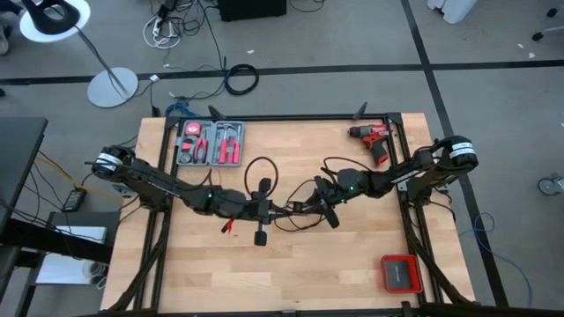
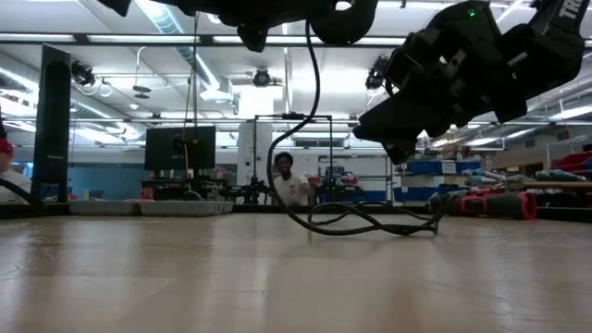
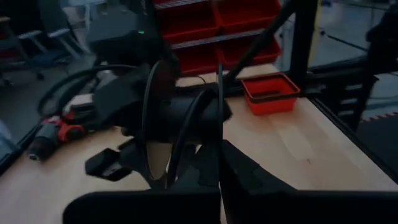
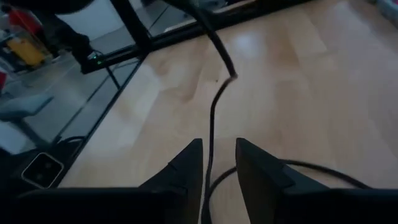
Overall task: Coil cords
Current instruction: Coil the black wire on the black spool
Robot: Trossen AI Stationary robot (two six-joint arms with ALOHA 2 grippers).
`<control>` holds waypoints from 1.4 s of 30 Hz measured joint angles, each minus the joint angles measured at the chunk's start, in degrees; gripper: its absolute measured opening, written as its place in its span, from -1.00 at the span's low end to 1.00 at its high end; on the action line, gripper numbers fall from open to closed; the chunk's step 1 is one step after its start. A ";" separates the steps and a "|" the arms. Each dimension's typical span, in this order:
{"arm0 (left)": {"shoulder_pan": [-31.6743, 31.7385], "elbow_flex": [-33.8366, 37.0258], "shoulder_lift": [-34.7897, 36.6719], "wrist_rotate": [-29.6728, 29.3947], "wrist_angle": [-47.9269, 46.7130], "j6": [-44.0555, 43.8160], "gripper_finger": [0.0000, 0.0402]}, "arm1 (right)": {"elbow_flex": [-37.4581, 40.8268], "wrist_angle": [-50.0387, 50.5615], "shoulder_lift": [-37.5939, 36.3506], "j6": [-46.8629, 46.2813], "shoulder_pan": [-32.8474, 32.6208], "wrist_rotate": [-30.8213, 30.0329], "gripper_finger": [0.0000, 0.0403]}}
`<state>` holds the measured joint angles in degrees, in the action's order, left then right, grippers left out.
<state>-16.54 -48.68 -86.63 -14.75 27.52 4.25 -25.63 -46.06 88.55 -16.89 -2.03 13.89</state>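
Hidden and cut-off parts

In the low view, the top edge cuts off both arms, and the cord (image 2: 314, 120) runs up out of sight. In the left wrist view, the left gripper (image 3: 208, 180) is dark and blurry, so its hold on the cord is hard to see. The cord's small ends are too tiny to find from above.

Black cord (image 1: 264, 167) on the pale wood-grain desk (image 1: 291, 273); red-and-black drill (image 1: 374, 141) near the far right corner; red tray (image 1: 401, 274) near right edge.
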 joint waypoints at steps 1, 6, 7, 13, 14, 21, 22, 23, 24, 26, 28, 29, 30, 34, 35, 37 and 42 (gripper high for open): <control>-0.52 0.35 0.00 -1.35 0.24 -0.22 -1.00 | 0.00 -0.17 0.02 0.02 -0.58 -1.66 -0.53; -2.05 1.73 0.00 -5.95 0.93 -2.24 -1.00 | -0.02 -1.16 2.45 -0.12 -1.52 -6.47 -0.52; -2.23 1.95 0.00 -6.27 1.83 -2.86 -1.00 | -0.02 -1.76 3.32 -0.72 -1.54 -5.64 -0.52; -2.67 2.11 0.00 -7.75 4.43 -1.88 -1.00 | -2.54 -5.20 9.11 -1.48 -1.27 -1.34 -0.53; -2.62 2.12 0.00 -7.77 4.53 -1.67 -1.00 | -3.62 -5.20 10.23 -1.48 -0.81 -0.17 -0.53; -1.92 2.11 0.00 -7.79 4.33 -0.14 -1.00 | -9.38 -5.41 16.57 1.46 4.60 12.01 -0.51; -1.92 2.12 0.01 -7.55 4.12 -0.10 -1.00 | -9.55 -5.42 16.94 1.65 5.75 12.96 -0.52; -1.95 2.11 0.02 -7.52 3.83 -0.07 -1.00 | -9.65 -5.39 17.22 1.87 6.82 14.42 -0.52; -1.97 2.12 0.02 -7.44 3.59 0.06 -1.00 | -9.66 -5.34 17.30 2.00 7.97 15.74 -0.52; -1.90 2.12 0.02 -7.37 3.05 0.44 -1.00 | -9.72 -5.62 17.29 2.64 10.05 18.23 -0.52; -1.64 2.12 0.04 -7.01 2.16 0.88 -1.00 | -9.73 -5.58 17.19 3.23 12.00 20.28 -0.52; -1.41 2.12 0.04 -6.55 1.59 1.10 -1.00 | -9.73 -5.64 17.08 3.61 12.85 20.86 -0.52; -1.06 2.12 0.04 -5.63 1.14 1.23 -1.00 | -9.73 -5.96 17.02 4.06 13.61 21.22 -0.51; 1.04 2.12 0.05 -1.65 0.80 1.67 -1.00 | -9.98 -6.25 17.00 4.98 15.72 24.67 -0.51; 1.75 2.12 0.25 -0.65 0.75 1.79 -1.00 | -10.15 -6.33 17.00 5.00 15.97 26.14 -0.51; 3.21 2.12 0.75 1.16 0.77 2.68 -1.00 | -10.37 -6.39 17.00 5.03 16.16 28.95 -0.52; 6.60 2.12 2.05 1.95 0.79 5.14 -1.00 | -10.45 -8.52 17.00 6.17 15.09 30.02 -0.52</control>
<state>-9.94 -46.57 -84.58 -12.81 28.31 9.39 -36.07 -54.58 105.56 -10.72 13.06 43.91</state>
